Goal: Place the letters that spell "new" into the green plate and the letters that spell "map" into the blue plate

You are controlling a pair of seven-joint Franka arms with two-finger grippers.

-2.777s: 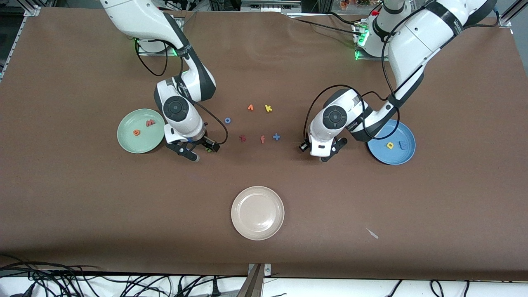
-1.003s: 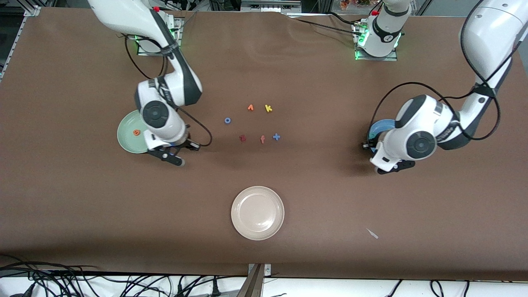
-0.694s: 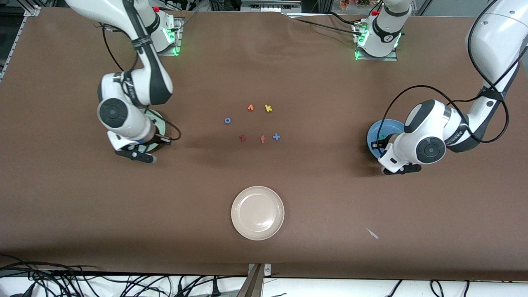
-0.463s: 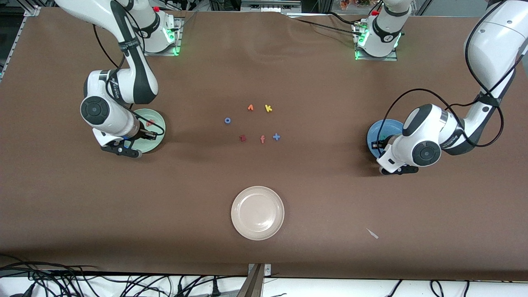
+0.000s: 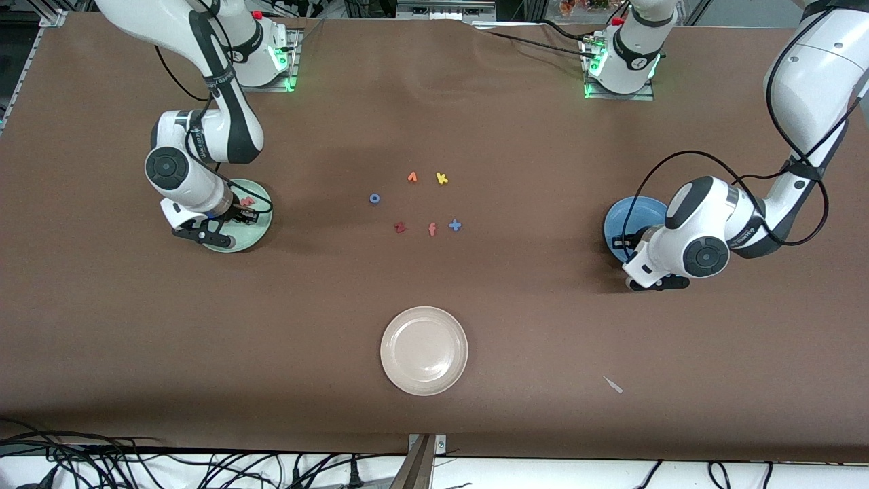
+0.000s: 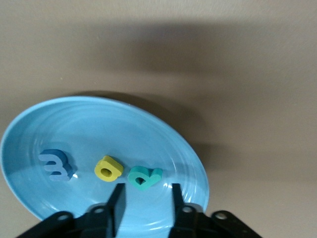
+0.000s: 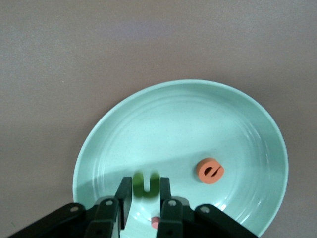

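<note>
left gripper (image 6: 144,198) over blue plate (image 6: 29,134), fingers released | right gripper (image 7: 143,198) over green plate (image 7: 223,104), releasing green n (image 7: 146,184)

The desk (image 5: 434,122) is covered by a brown, matt sheet with a paper-like look, faintly wrinkled near the bases. The green plate (image 7: 237,114) and the blue plate (image 6: 148,129) are seen as smooth, glossy plastic, with concentric rings and soft highlights. A similar sheen is shown by the cream plate (image 5: 424,350). The letters, such as the orange e (image 7: 210,170), the yellow a (image 6: 108,168) and the teal p (image 6: 143,177), are made of matt, soft-looking foam. The arm shells are of glossy white plastic with dark joints. The fingers (image 7: 110,215) of the right gripper (image 7: 141,210) are of matt black plastic.
</note>
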